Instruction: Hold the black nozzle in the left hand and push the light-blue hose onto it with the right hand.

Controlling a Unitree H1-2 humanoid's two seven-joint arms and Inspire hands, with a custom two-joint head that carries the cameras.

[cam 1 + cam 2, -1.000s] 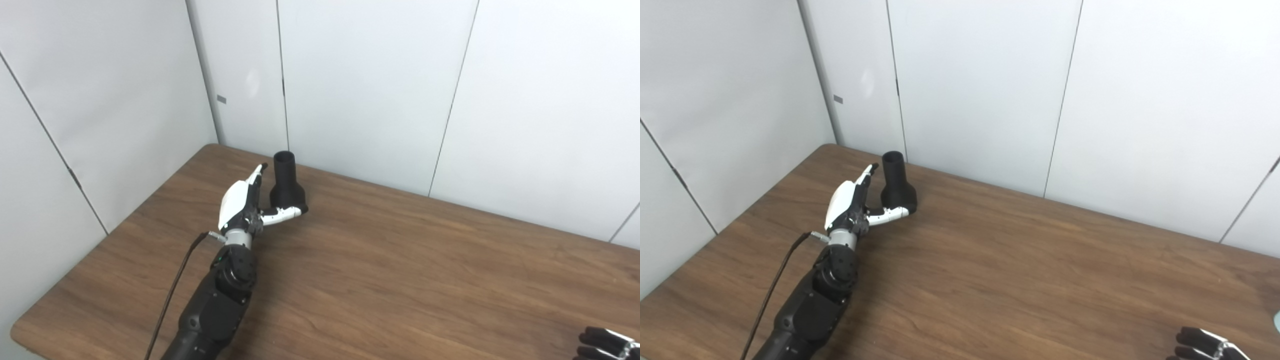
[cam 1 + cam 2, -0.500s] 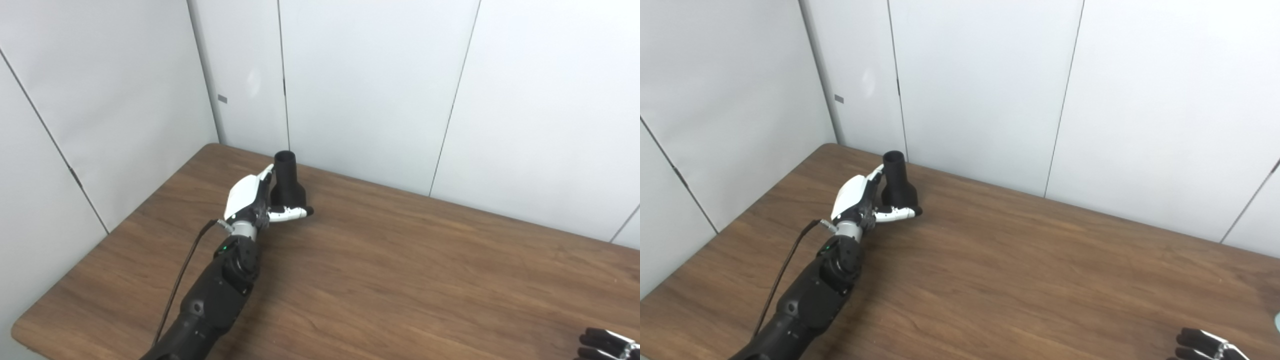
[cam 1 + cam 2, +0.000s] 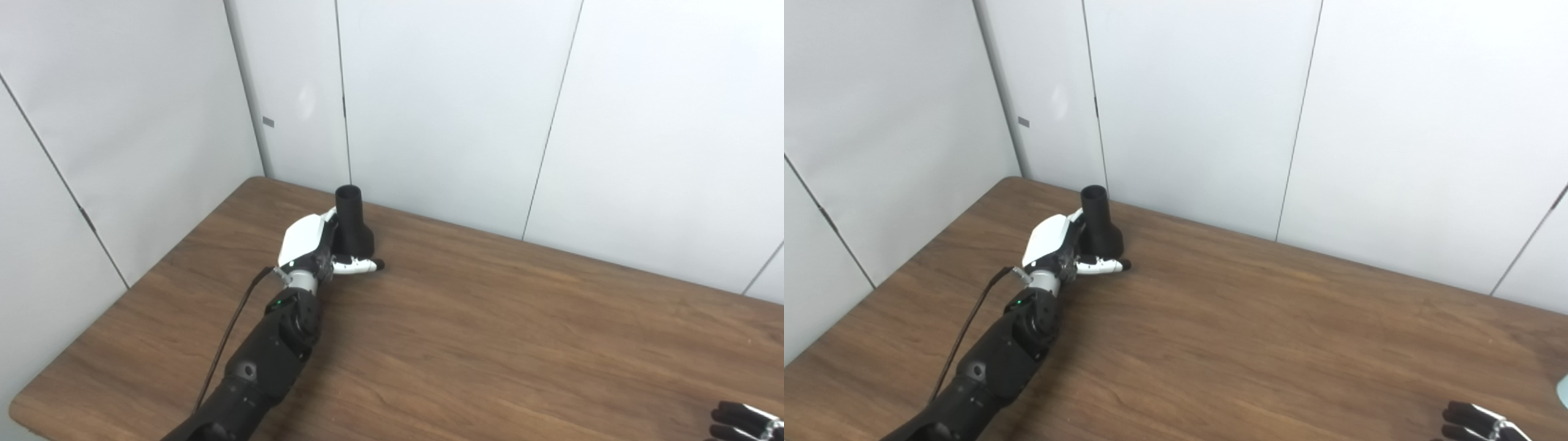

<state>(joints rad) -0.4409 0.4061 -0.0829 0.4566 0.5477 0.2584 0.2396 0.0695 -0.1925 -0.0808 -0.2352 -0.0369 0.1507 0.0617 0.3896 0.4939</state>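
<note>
Black plastic forms the nozzle (image 3: 352, 222), which stands upright on the brown wooden table (image 3: 490, 318), narrow open end up and wider base down, near the far left corner and close to the white wall panels (image 3: 441, 104). The left hand (image 3: 315, 245) is pressed against the nozzle's left side, its white back turned toward the camera. The thumb (image 3: 358, 265) is laid across the front of the base, and the fingers are hidden behind the nozzle, so it cannot be told whether the nozzle is truly clamped or only cupped. A thin dark cable (image 3: 229, 334) is seen running along the left forearm. The right hand (image 3: 1479, 422) is only partly shown at the bottom right corner, well apart from the nozzle; just dark fingertips are visible, and whether they are spread or curled cannot be told. A pale blue sliver (image 3: 1563, 390) is cut off by the right edge of the right eye view; what it is cannot be told.
</note>
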